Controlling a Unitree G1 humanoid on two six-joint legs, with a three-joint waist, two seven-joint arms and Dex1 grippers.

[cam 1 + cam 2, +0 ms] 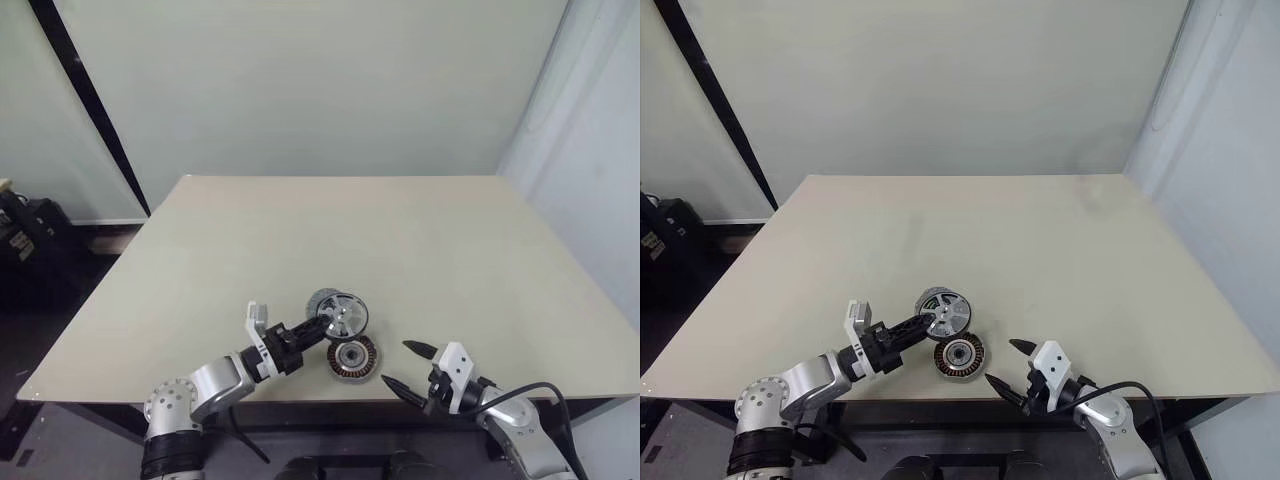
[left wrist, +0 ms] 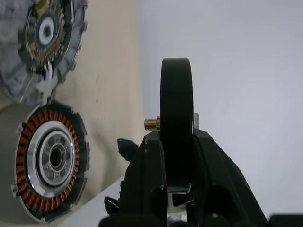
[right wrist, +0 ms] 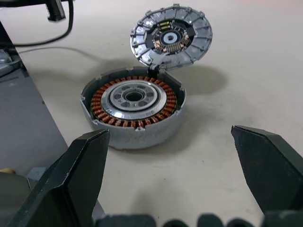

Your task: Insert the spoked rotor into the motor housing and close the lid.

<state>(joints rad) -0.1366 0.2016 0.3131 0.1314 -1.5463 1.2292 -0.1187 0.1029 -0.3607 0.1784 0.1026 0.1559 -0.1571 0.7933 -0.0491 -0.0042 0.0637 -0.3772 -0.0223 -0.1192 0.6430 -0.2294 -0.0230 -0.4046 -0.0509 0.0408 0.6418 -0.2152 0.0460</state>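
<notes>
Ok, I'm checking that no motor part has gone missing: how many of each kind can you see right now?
Housing: 1
Lid: 1
Rotor, flat in the left gripper: 1
Total: 3

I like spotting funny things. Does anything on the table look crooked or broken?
Nothing looks broken. The lid tilts up behind the motor housing, simply open. The left gripper holds a round wheel flat beside it.
</notes>
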